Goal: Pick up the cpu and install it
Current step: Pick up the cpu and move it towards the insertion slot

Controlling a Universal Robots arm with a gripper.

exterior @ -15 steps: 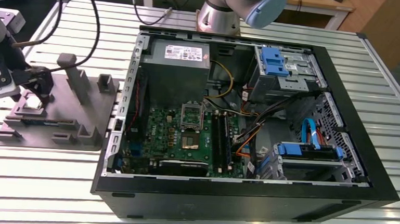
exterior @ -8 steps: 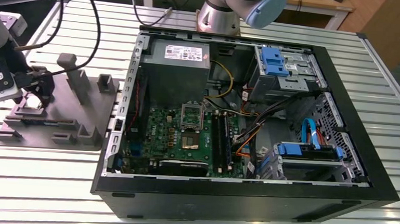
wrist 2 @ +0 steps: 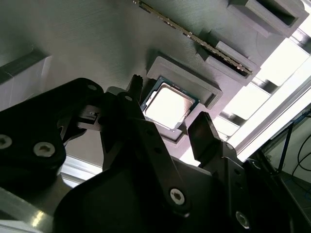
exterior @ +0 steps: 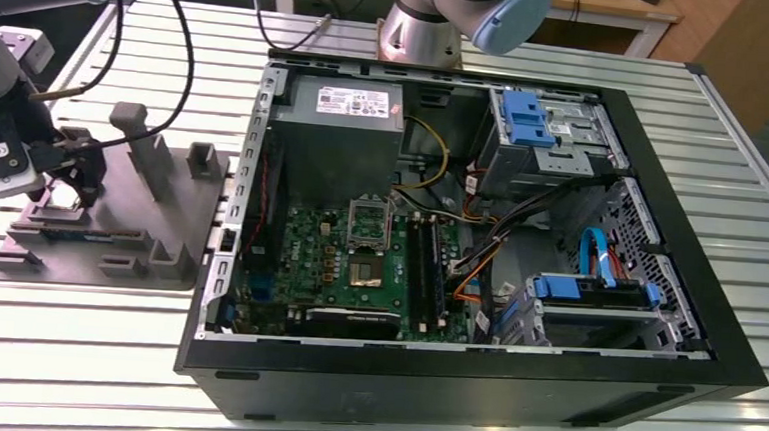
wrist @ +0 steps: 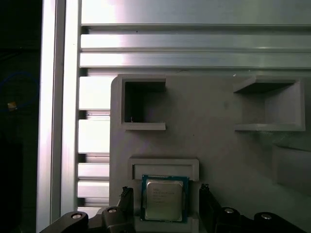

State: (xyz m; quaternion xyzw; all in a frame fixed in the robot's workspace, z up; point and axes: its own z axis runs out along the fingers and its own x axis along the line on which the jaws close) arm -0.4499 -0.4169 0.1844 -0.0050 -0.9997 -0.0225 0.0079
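The cpu [wrist: 164,199] is a small square chip with a pale metal top. It lies flat in a shallow pocket of the grey fixture tray [wrist: 218,160], and the second wrist view also shows the cpu [wrist 2: 167,104]. My gripper [wrist: 165,198] is open and hangs just above it, one black finger [wrist: 127,200] on each side of the chip with a gap to each edge. In the exterior view, the gripper [exterior: 62,194] is over the tray [exterior: 157,222] at that view's left. The green motherboard [exterior: 321,272] lies in the open computer case, its socket [exterior: 365,266] near the middle.
The black computer case [exterior: 482,382] takes up the middle and the exterior view's right, with cables, blue drive bays [exterior: 545,120] and a power supply [exterior: 344,103]. A memory stick [wrist 2: 194,39] stands in a tray slot beside the cpu pocket. Upright grey posts [exterior: 130,125] rise from the tray. A second arm's base [exterior: 423,33] stands behind the case.
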